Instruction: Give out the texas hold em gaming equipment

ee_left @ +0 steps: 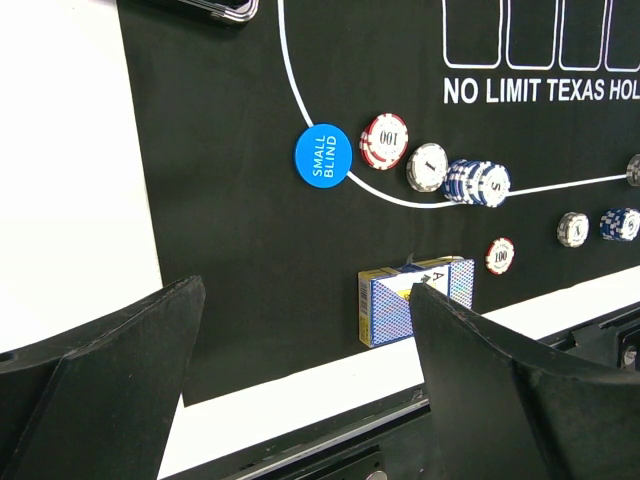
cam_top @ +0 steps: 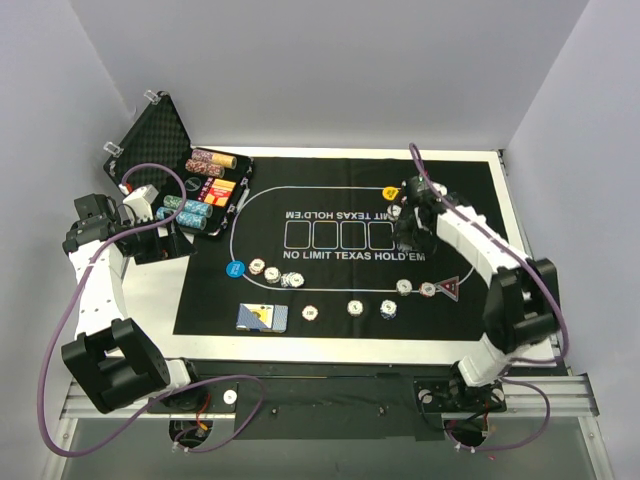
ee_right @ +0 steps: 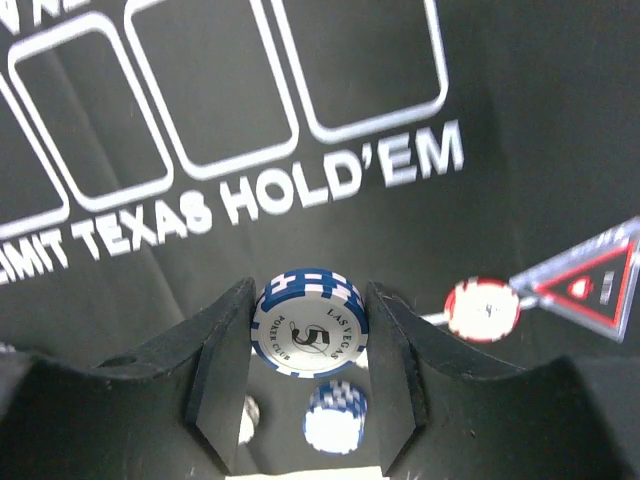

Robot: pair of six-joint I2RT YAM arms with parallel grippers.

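Right gripper fingers are seen pinching a blue-and-white chip above the mat. Left gripper fingers are spread wide, a card deck lying beyond. From above, more chips are scattered along the mat's white line.

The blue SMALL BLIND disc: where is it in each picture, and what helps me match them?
Top external: SMALL BLIND disc left of centre.
Left wrist: the disc upper middle, beside a red chip.
Right wrist: not in it.
Shared landmark: white TEXAS HOLD'EM lettering, seen in all three.
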